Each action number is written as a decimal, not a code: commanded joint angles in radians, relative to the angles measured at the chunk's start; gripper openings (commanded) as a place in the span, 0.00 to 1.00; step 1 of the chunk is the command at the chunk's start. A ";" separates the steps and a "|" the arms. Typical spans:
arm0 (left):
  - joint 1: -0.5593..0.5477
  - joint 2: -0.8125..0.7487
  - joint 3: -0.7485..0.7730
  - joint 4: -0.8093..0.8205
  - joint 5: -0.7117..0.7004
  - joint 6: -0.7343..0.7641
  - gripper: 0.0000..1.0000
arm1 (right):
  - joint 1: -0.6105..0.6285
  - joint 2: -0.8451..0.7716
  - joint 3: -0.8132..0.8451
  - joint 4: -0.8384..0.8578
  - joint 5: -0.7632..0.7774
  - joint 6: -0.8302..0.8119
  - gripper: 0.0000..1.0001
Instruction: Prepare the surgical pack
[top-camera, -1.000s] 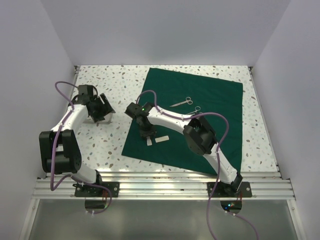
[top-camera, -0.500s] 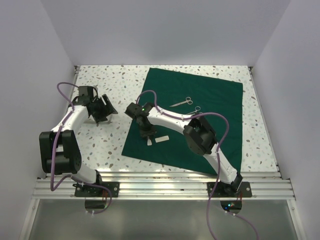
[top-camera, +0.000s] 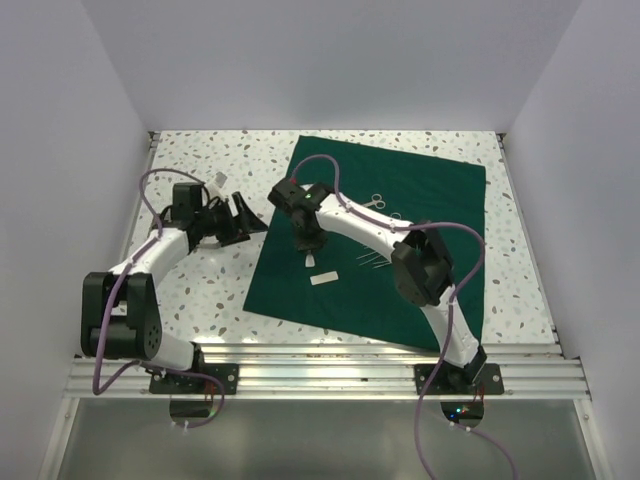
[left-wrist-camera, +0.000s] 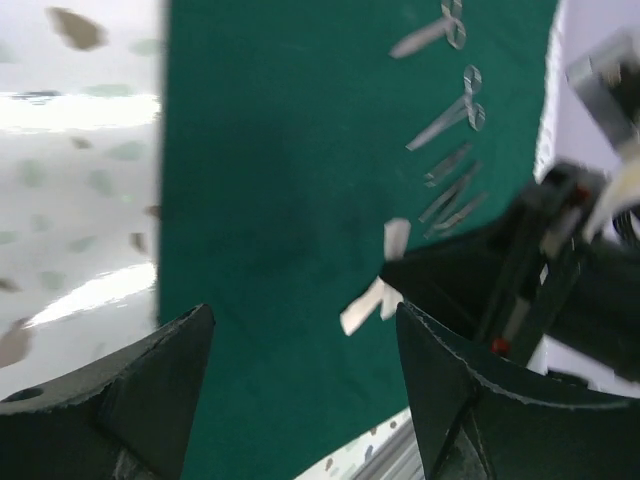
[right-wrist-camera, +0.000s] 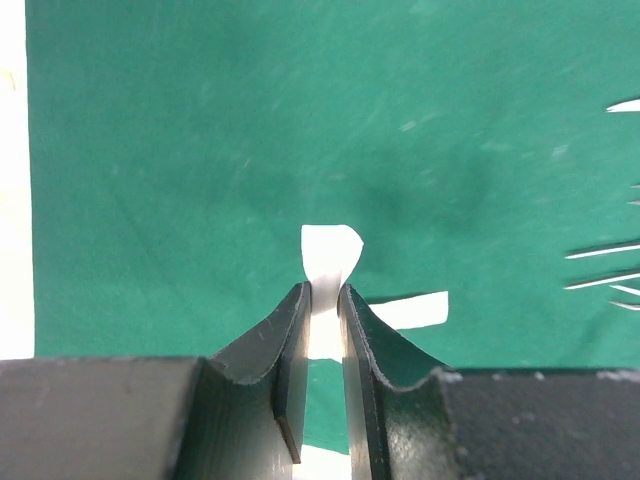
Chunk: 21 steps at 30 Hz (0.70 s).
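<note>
The dark green drape (top-camera: 430, 190) lies spread flat on the speckled table. My right gripper (top-camera: 309, 243) hovers over its left part, shut on a white gauze strip (top-camera: 311, 262) that sticks out past the fingertips (right-wrist-camera: 298, 300). In the right wrist view the held gauze (right-wrist-camera: 329, 252) curls between the jaws of the right gripper (right-wrist-camera: 325, 292). A second gauze strip (top-camera: 323, 279) lies on the cloth just below. Two steel scissors (top-camera: 376, 202) and the forceps (top-camera: 372, 261) rest on the drape. My left gripper (top-camera: 243, 216) is open and empty, just left of the drape's edge.
The left wrist view looks across the drape (left-wrist-camera: 280, 150) to the scissors (left-wrist-camera: 450, 112), forceps (left-wrist-camera: 452, 192) and gauze (left-wrist-camera: 362, 306), with the right arm (left-wrist-camera: 540, 270) dark at the right. White walls close in the table on three sides. The arm bases' metal rail (top-camera: 320, 372) runs along the near edge.
My right gripper closed on the gauze strip and moved away from me with it. The left gripper swung right toward the drape's edge and opened a little wider.
</note>
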 joint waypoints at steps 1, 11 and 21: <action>-0.048 -0.048 -0.044 0.221 0.171 -0.046 0.78 | -0.033 -0.063 0.058 -0.047 0.024 0.028 0.21; -0.147 -0.018 -0.080 0.438 0.332 -0.101 0.81 | -0.105 -0.051 0.199 -0.082 -0.054 0.056 0.21; -0.223 0.100 -0.007 0.484 0.360 -0.115 0.78 | -0.108 -0.095 0.186 -0.045 -0.108 0.066 0.21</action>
